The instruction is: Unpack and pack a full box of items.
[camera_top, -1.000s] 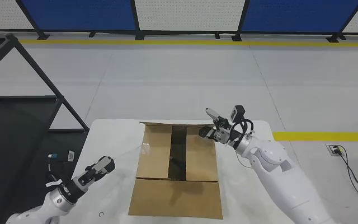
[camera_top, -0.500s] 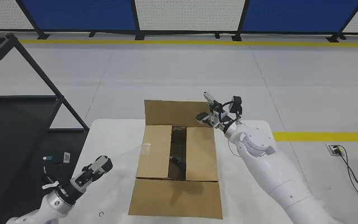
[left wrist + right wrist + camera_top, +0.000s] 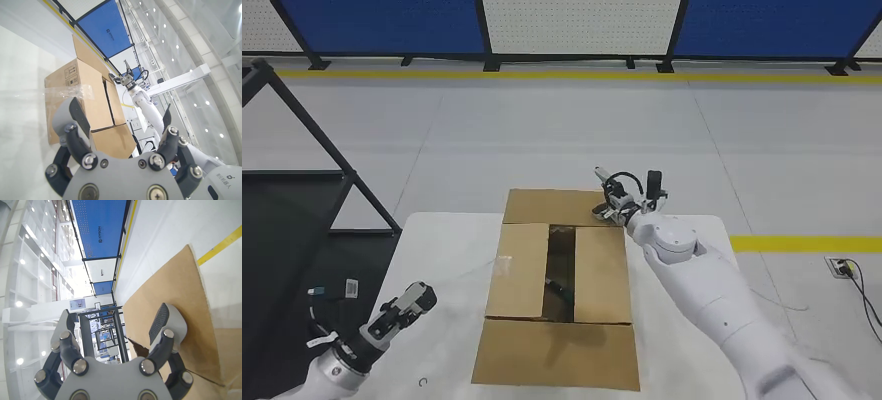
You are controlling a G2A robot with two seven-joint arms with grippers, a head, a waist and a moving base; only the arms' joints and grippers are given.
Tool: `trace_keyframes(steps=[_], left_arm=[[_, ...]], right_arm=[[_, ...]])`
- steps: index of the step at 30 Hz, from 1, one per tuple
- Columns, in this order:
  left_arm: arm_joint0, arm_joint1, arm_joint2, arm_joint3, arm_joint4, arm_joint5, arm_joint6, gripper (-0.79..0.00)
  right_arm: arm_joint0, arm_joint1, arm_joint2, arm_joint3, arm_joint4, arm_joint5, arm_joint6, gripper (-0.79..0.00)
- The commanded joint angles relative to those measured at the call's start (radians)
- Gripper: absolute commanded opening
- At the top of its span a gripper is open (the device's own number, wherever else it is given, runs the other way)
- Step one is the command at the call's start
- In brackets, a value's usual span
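A brown cardboard box [image 3: 547, 275] stands in the middle of the white table [image 3: 442, 245]. Its two side flaps lie almost shut, with a dark gap [image 3: 560, 268] between them. The near flap [image 3: 557, 355] is folded out toward me and the far flap [image 3: 554, 206] leans back. My right gripper [image 3: 604, 196] is open at the far flap's right end, and one finger [image 3: 162, 317] rests against the flap [image 3: 170, 289]. My left gripper [image 3: 407, 305] is open over the table's front left, apart from the box [image 3: 90, 94]. The contents are hidden.
A strip of clear tape [image 3: 500, 265] hangs off the box's left flap, also seen as crinkled film [image 3: 75, 91]. A black metal rack [image 3: 302, 200] stands left of the table. A small ring [image 3: 422, 382] lies near the table's front edge.
My right gripper has moved left and away from me, pushing the far flap from upright to leaning back. My left gripper has barely moved.
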Motion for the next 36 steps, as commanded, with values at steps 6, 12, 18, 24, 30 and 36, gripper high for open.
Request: trace_keyframes(steps=[6,12,18,24,30,36], left_arm=[[0.004,-0.001,0.002,0.000,-0.002,0.000,0.003,0.000],[0.007,-0.002,0.000,0.001,-0.001,0.002,0.007,0.000],[0.009,-0.003,-0.001,0.000,0.000,-0.001,0.011,0.000],[0.016,-0.005,0.002,0.013,-0.022,-0.010,0.013,0.000],[0.006,-0.004,0.012,0.010,-0.015,-0.014,-0.011,0.000],[-0.019,-0.002,0.010,0.008,-0.007,-0.004,-0.028,0.000]], right_arm=[[0.041,-0.040,-0.022,0.096,-0.046,0.048,0.049,0.000],[0.062,-0.059,-0.018,0.158,-0.075,0.042,0.105,0.000],[0.071,-0.067,0.004,0.197,-0.079,0.014,0.134,0.000],[0.072,-0.065,0.060,0.198,-0.031,-0.087,0.134,0.000],[0.045,-0.041,0.133,0.146,0.027,-0.203,0.257,0.000],[-0.038,0.009,0.194,-0.006,-0.005,-0.254,0.380,0.000]])
